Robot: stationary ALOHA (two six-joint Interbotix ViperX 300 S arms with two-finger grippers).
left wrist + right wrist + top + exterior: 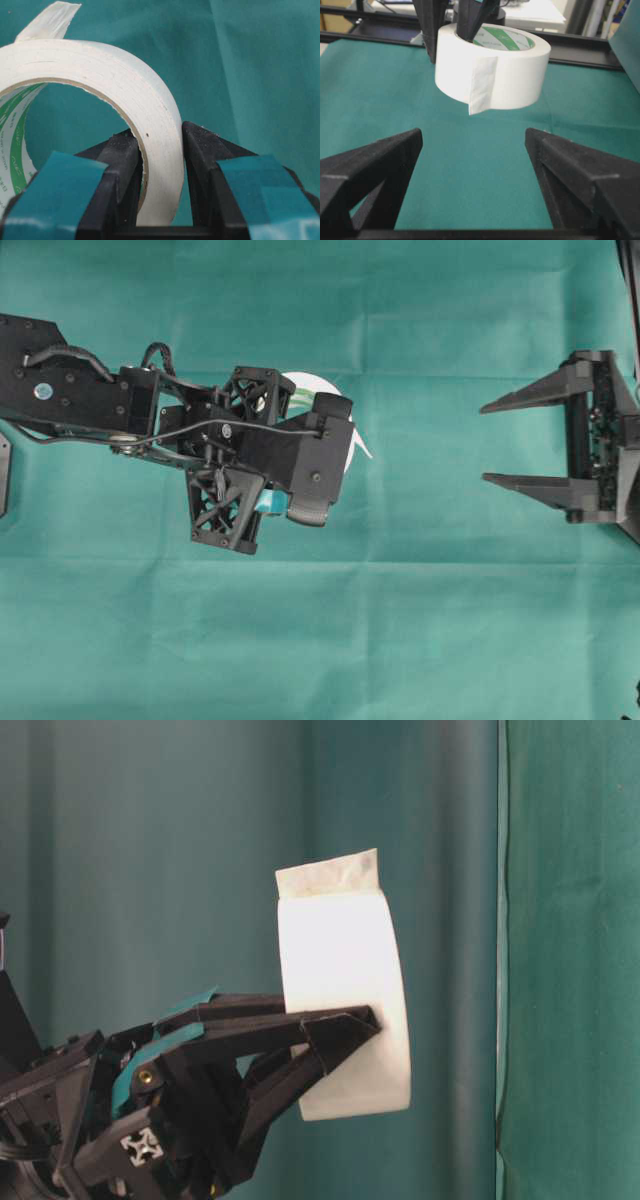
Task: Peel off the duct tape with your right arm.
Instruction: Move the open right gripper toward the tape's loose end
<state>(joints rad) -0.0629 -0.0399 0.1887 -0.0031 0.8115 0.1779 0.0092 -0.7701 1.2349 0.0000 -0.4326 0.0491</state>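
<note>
Left tool (159, 150) is clamping the duct tape (492, 67) by its wall, holding it clear above the green surface (400, 640) near centre. Loose strip end (482, 85) is facing the right tool (490, 442), jaws standing wide apart, near the right edge.

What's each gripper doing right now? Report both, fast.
Left gripper: shut on the tape, clamping the roll's wall.
Right gripper: open, holding nothing, apart from the tape.

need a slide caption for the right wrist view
White ring-shaped roll of duct tape, loose strip end hanging, held above green cloth before the open black right tool.
</note>
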